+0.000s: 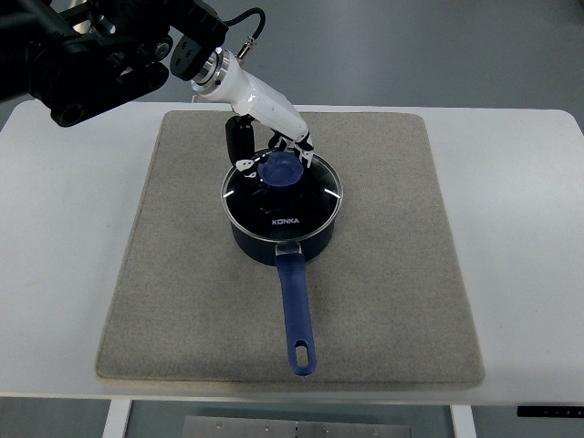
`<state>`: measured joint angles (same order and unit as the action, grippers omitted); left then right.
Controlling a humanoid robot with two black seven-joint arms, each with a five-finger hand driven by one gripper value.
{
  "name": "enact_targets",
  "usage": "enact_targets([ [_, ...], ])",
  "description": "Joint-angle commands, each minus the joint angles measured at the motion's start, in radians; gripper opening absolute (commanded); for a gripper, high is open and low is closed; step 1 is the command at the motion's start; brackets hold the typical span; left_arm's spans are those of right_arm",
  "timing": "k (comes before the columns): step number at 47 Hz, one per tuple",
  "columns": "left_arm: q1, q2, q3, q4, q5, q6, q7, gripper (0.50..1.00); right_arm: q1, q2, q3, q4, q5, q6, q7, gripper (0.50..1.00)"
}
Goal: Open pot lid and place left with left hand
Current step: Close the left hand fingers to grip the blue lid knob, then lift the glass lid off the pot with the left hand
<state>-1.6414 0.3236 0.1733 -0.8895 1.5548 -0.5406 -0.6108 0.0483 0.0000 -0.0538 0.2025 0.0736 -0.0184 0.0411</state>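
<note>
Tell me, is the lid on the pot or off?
On. The glass lid sits flat on the blue pot, and the left hand is at its blue knob.

left arm reaching in from upper left, left hand (271,146) angled down, fingers closed on the lid's knob

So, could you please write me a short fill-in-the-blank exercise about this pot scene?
1. The pot sits on a grey ____ that covers the white table.
2. The lid is ____ the pot.
3. The left robot hand reaches the lid's blue ____.
4. The pot's long handle is coloured ____.

Missing words: mat; on; knob; blue
</note>
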Motion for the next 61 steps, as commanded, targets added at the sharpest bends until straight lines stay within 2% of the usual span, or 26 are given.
enact_targets([
  [1,0.0,0.0,0.0,0.0,-0.001,0.001,0.0,0.5,-0.001,0.0,0.0,0.0,0.0,0.0,-0.001,0.915],
  [47,0.003,0.014,-0.023,0.003,-0.025,0.021,0.0,0.5,0.001,0.0,0.0,0.0,0.0,0.0,0.0,0.915],
  [61,-0.009,0.043,-0.055,0.09,-0.076,0.018,0.0,0.5,-0.001,0.0,0.0,0.0,0.0,0.0,-0.001,0.915],
])
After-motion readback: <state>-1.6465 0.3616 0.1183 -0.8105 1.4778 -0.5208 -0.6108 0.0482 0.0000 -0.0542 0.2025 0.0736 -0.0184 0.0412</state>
